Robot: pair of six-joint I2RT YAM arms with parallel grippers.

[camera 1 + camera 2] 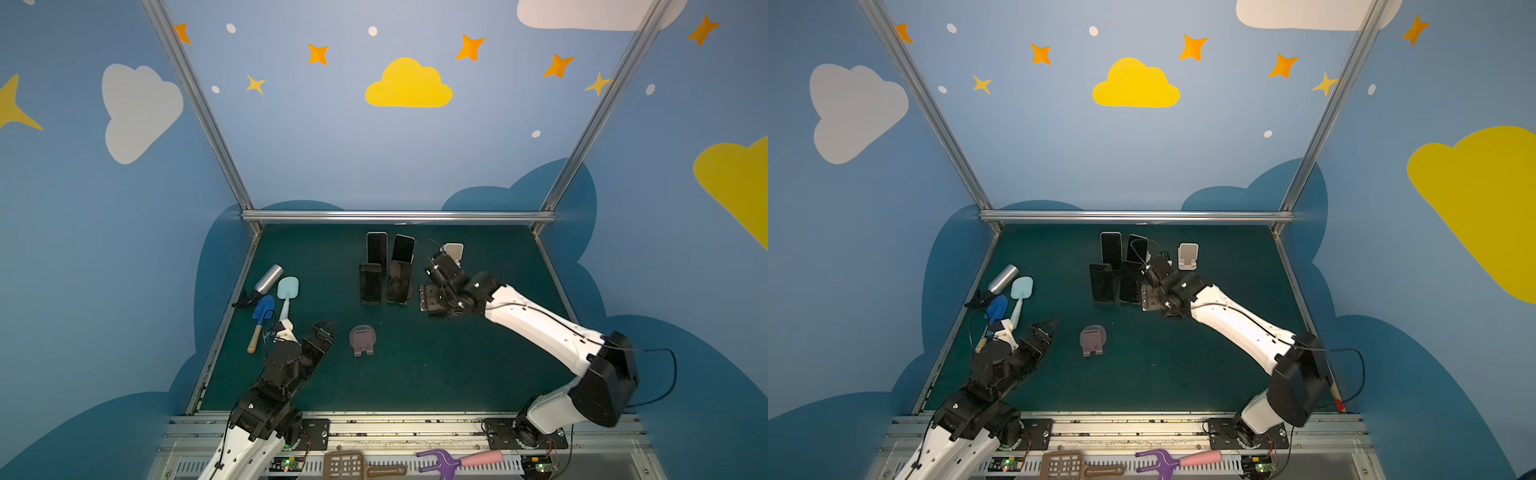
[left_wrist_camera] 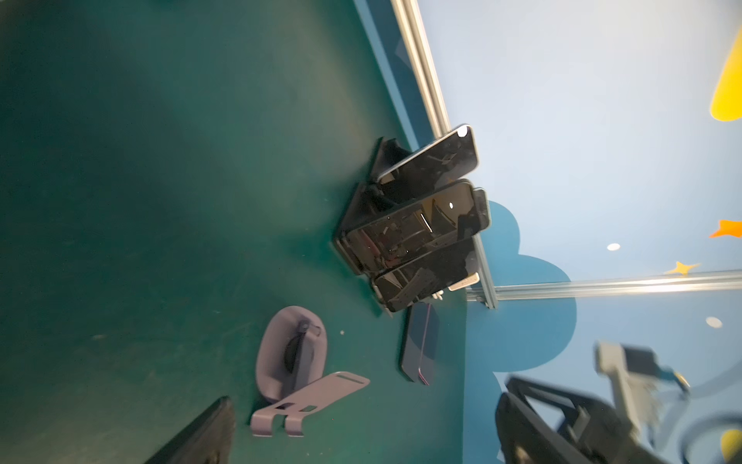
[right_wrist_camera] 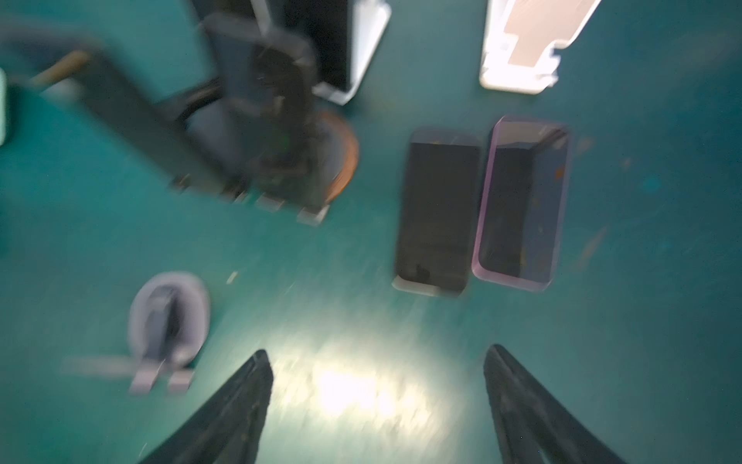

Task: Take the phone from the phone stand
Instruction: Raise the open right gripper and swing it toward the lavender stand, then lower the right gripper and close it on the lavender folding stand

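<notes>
My right claw (image 3: 377, 353) hangs spread and empty over two flat phones (image 3: 437, 213); four more phones (image 1: 377, 247) lean in stands (image 2: 387, 150) near the tabletop's (image 1: 436, 374) far edge. Two empty stands (image 1: 362, 338) sit apart; my left claw (image 1: 324, 328) gapes too.

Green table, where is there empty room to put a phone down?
Widest bare patch of the green table: near front, between the round grey-purple stand and the white right arm. Another: between the silver bottle and the dark upright phones. Crowded: around those phones and the open right claw.
</notes>
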